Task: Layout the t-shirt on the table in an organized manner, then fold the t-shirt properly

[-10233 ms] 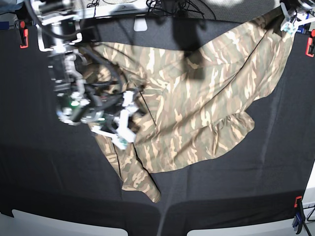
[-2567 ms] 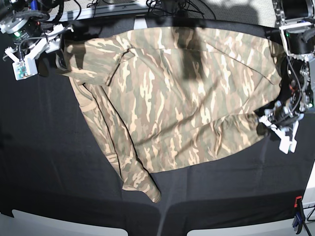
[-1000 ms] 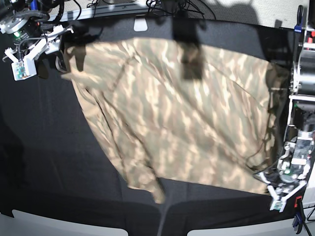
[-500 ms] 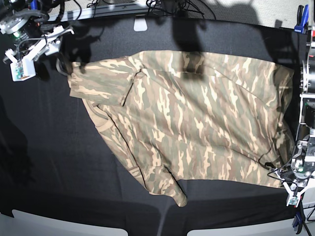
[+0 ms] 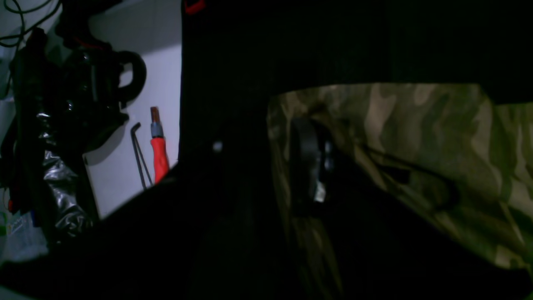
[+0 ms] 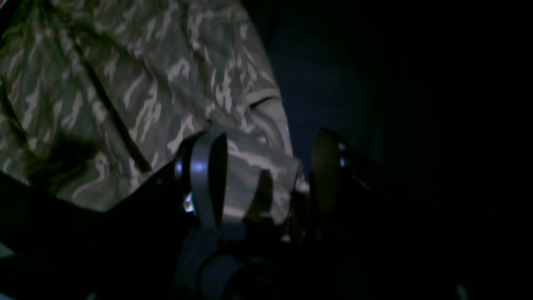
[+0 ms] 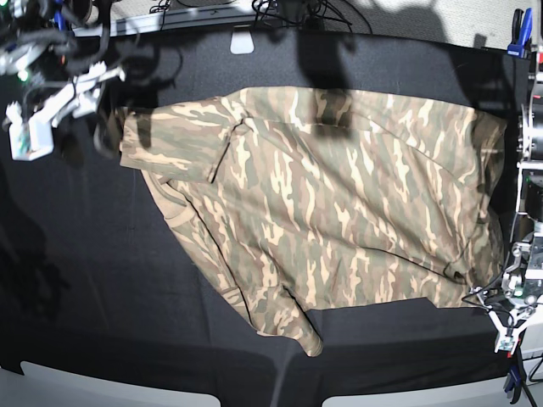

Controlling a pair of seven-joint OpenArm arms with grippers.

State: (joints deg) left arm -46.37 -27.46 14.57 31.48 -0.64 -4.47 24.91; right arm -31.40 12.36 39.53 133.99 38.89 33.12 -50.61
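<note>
The shirt (image 7: 331, 203) lies spread on the desk (image 7: 93, 297); right jaws (image 6: 258, 175) gape empty high above a sleeve edge, left jaws' state unclear, so either could snag and rumple it.

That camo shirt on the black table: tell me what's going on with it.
A two-armed robot is spreading the t-shirt out on the table before folding it. The shirt lies mostly flat, though its lower corner is bunched and one sleeve sits folded near the right gripper, whose jaws stand open and empty, high above the table. The left gripper sits at the opposite corner of the shirt; whether it grips the fabric cannot be told. No fold is made yet.
</note>
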